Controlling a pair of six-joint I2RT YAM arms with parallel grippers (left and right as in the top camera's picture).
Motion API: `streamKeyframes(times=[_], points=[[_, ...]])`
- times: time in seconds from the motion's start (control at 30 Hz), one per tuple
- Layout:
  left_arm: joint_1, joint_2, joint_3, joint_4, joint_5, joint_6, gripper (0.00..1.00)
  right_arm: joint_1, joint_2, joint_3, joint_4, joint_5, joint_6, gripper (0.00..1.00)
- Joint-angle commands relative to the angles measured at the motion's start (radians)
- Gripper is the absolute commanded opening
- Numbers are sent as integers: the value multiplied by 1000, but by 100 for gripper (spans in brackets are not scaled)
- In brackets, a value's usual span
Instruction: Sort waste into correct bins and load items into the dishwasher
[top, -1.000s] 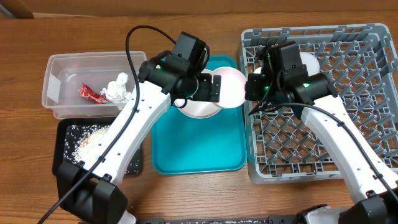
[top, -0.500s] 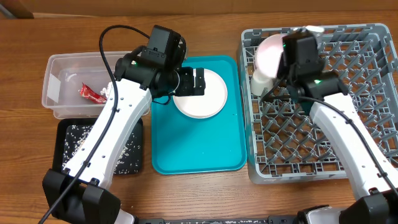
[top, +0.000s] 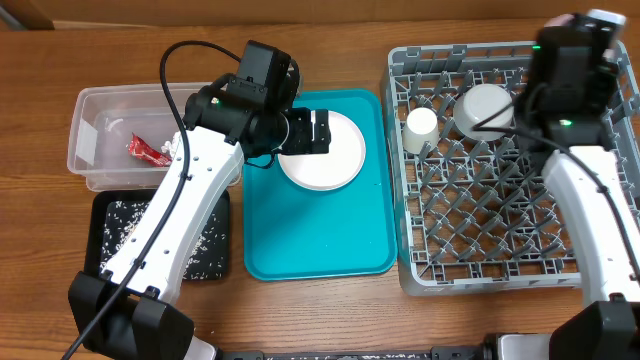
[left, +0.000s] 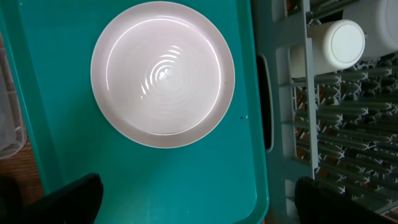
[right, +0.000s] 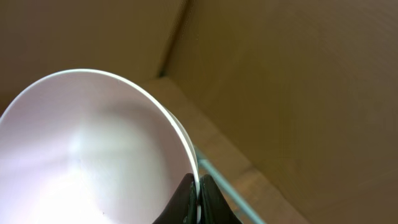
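pink bowl (right: 81, 155) cropped lower left

Overhead: high above the teal serving tray (top: 320, 240), looks straight down, wide enough to take in the grey dish rack (top: 500, 220) right of the tray. Left wrist: close above the tray, faces down onto the pink plate (left: 163, 73); shares plate, tray, rack edge and white cup (left: 339, 43) with overhead. Right wrist: far right of the tray, sits tight against a pale pink bowl (right: 81, 149), faces brown panels (right: 298, 93).
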Motion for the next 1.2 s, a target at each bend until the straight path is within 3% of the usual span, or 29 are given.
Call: streamKeyframes(times=[0.0,0.53,1.17], points=[[-2,-23,25,-3,17,8,100,-75,20,16,-6,32,-30,4],[-3,-23,25,-3,15,8,100,-348,66,15,-49,-11,-39,4],[-3,-23,25,-3,16,8,100,-356,270,15,3,-37,-420,4]])
